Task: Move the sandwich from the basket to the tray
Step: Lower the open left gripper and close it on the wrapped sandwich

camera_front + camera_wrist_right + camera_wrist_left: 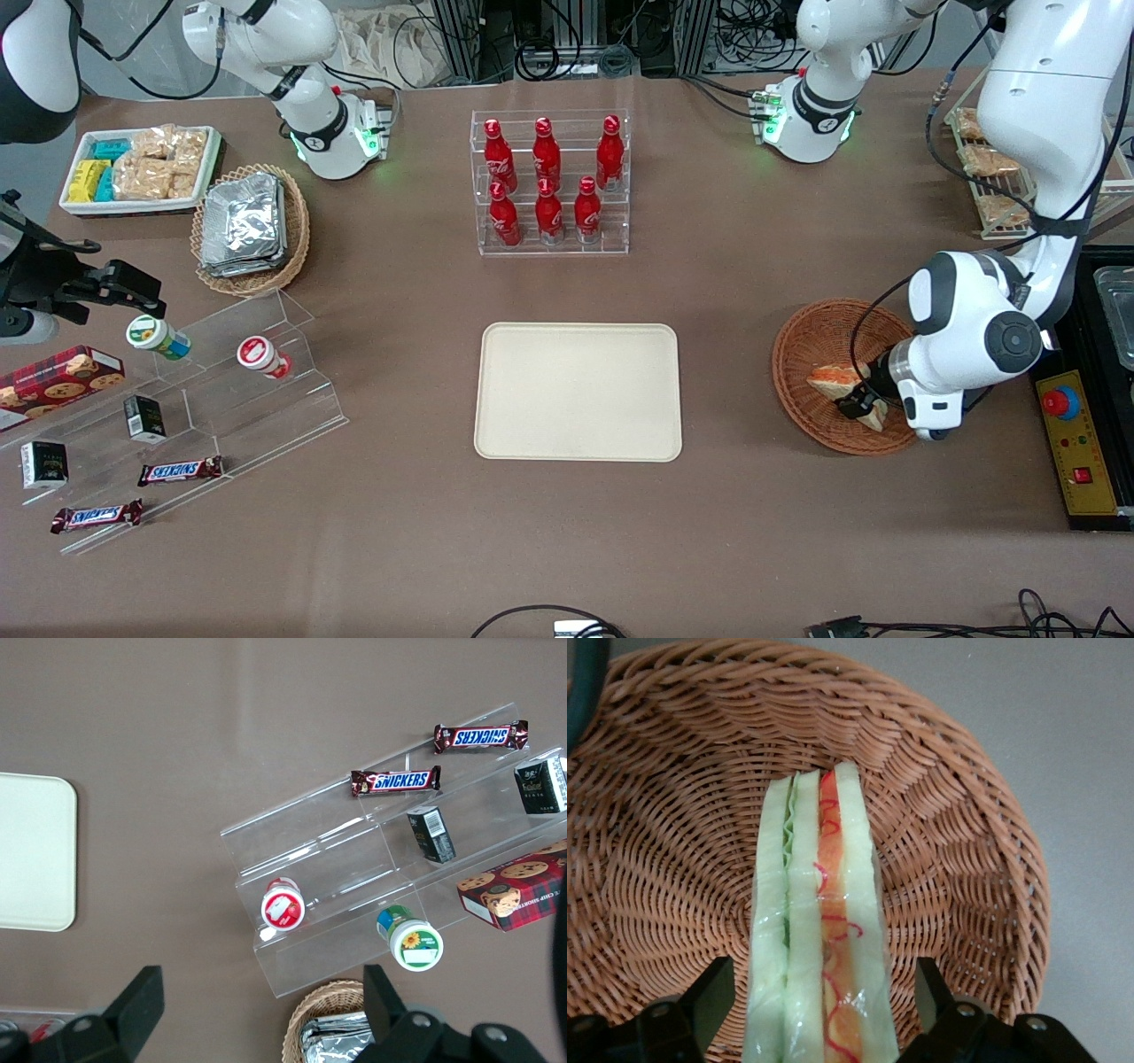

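Observation:
The sandwich [831,379] lies in the reddish-brown wicker basket [797,354] toward the working arm's end of the table. My left gripper [859,403] is lowered into the basket over it. In the left wrist view the sandwich [819,921] stands on edge, showing its green and orange-red layers, between my open gripper's [822,967] two fingers, with a gap of basket [673,859] weave showing on each side. The cream-beige tray [578,391] lies bare at the table's middle, and its corner also shows in the right wrist view [31,850].
A clear rack of red bottles [549,182] stands farther from the front camera than the tray. A control box with a red button [1076,439] lies beside the basket. A tan basket of foil packets [252,226] and an acrylic step stand [204,390] are toward the parked arm's end.

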`<state>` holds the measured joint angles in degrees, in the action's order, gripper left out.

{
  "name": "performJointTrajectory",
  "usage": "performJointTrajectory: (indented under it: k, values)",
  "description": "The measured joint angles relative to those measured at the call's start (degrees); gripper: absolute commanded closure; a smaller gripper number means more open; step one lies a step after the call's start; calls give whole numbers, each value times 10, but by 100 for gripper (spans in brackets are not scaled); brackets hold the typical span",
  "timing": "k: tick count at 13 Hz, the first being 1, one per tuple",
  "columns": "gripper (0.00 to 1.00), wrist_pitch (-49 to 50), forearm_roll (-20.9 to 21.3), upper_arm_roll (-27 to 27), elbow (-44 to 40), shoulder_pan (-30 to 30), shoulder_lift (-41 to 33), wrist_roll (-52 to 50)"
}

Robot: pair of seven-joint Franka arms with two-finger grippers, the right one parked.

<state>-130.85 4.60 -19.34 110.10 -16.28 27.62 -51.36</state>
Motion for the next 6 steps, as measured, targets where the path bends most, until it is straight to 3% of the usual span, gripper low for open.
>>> performJointTrajectory:
  k: [6]
  values:
    - [100, 1, 9, -3, -25, 1, -11, 1]
